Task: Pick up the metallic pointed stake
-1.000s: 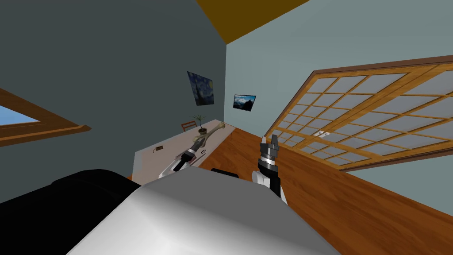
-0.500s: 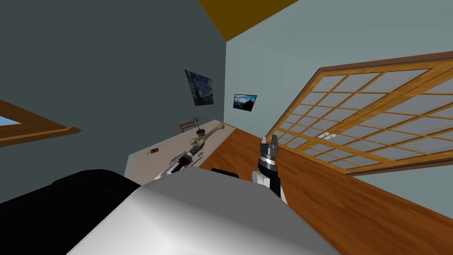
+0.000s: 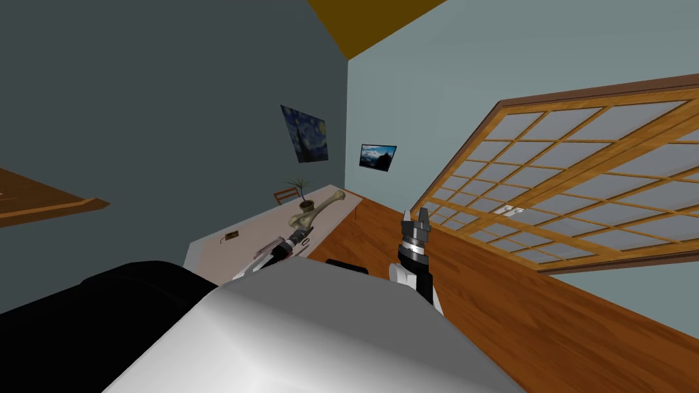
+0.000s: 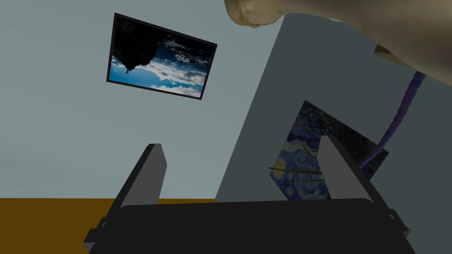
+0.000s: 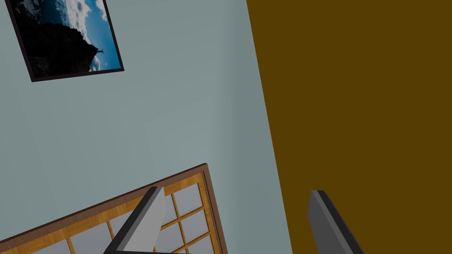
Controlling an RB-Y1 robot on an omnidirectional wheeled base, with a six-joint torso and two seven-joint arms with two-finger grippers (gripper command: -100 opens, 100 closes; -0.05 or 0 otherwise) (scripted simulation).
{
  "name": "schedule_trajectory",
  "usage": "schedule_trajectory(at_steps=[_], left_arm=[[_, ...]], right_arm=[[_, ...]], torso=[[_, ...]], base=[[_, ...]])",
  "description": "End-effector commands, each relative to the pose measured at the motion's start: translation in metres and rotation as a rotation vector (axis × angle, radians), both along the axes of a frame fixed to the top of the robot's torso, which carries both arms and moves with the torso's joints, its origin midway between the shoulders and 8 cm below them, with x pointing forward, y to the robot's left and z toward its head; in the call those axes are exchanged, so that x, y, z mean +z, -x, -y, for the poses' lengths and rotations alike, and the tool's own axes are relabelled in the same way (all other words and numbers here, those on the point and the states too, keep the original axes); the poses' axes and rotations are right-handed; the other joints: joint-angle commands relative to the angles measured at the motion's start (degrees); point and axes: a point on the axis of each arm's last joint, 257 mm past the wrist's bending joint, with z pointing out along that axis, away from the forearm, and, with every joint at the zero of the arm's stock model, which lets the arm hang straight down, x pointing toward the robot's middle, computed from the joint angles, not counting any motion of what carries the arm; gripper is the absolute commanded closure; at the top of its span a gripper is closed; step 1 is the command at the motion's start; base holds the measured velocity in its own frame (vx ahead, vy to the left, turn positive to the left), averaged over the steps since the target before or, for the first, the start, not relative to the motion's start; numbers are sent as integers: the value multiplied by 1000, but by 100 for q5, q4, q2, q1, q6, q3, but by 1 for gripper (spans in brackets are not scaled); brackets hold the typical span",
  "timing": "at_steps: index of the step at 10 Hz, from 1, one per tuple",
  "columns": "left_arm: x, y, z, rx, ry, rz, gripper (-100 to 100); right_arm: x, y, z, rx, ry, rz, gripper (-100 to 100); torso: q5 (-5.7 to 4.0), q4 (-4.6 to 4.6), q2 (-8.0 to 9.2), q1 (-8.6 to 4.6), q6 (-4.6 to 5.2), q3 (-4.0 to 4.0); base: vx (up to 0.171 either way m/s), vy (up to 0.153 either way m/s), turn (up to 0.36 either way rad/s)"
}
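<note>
A pale table (image 3: pixel 225 249) stands along the dark wall, left of centre in the head view. On it lies a large beige bone (image 3: pixel 318 207), and a thin pale sliver (image 3: pixel 306 239) rests by the table's near edge; it is too small to tell if it is the stake. My left gripper (image 3: pixel 300 233) reaches low over the table, just short of the bone's near knob. Seen from the left wrist, this gripper (image 4: pixel 240 143) is open and holds nothing, with the bone (image 4: pixel 388 31) close beyond its fingertips. My right gripper (image 3: pixel 415 215) stands upright over the floor, open (image 5: pixel 235 191).
A small potted plant (image 3: pixel 304 196) and a chair back (image 3: pixel 285 196) are at the table's far end. A small dark object (image 3: pixel 231 235) lies on the table's left part. Wooden floor (image 3: pixel 546 321) spreads to the right, up to a wide lattice window (image 3: pixel 580 177).
The left side of the head view has slid left and the lattice window right, so I have moved forward a little. The left arm has drawn back slightly along the table. The right arm holds its pose.
</note>
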Motion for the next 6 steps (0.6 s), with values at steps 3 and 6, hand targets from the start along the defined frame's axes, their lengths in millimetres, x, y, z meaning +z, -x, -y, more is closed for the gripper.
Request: schedule_trajectory(at_steps=[3,6], left_arm=[[-54,31,-17,-27,-128,-140,-100],[-84,54,-30,-40,-189,-222,-100]], right_arm=[[0,0,0,0,0,0,0],[0,0,0,0,0,0,0]], torso=[[0,-1,-8,-2,0,-4],[-2,-7,-30,-9,0,-17]], base=[[74,-31,-9],[109,-35,-12]])
